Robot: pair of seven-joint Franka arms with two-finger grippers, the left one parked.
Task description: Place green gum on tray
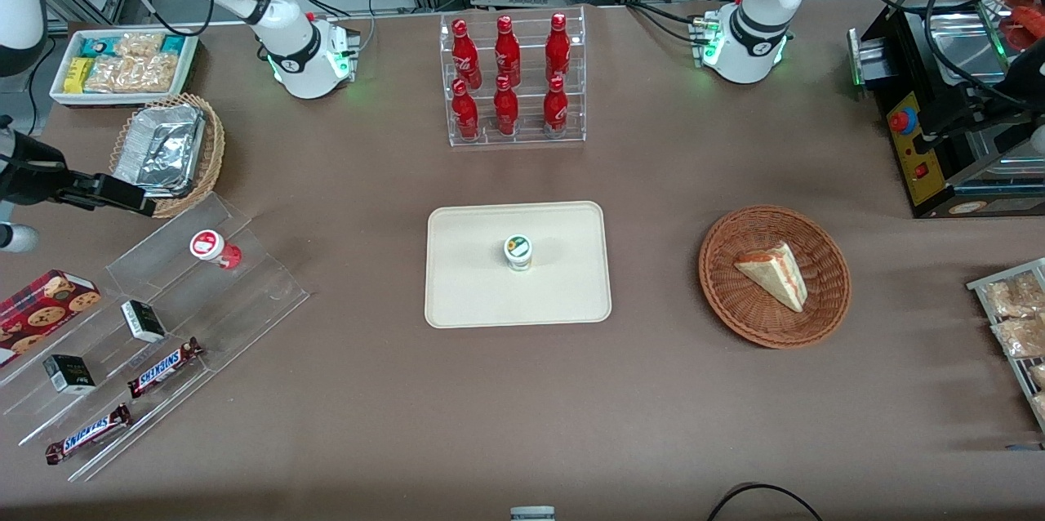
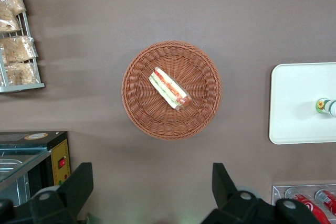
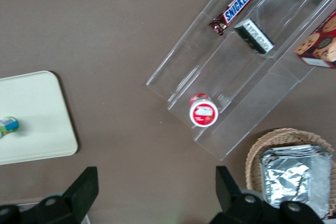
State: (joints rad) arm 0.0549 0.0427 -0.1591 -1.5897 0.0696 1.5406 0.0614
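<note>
The green gum [image 1: 518,250] stands upright near the middle of the cream tray [image 1: 563,292], its white lid up. It also shows on the tray [image 3: 37,129] in the right wrist view as the green gum [image 3: 8,125], and in the left wrist view as the green gum [image 2: 325,106] on the tray [image 2: 299,119]. My gripper [image 1: 135,198] hangs toward the working arm's end of the table, above the foil tray's basket and the clear stand, well away from the tray. The gripper [image 3: 156,190] is open, with only bare table between its fingers [image 3: 84,187].
A red-and-white canister [image 1: 208,246] sits on a clear stepped stand [image 1: 163,317] with Snickers bars and small boxes. A wicker basket with a foil tray [image 1: 163,149] is beside the gripper. A bottle rack [image 1: 514,80] stands farther from the camera than the tray. A basket with a sandwich [image 1: 774,276] lies toward the parked arm's end.
</note>
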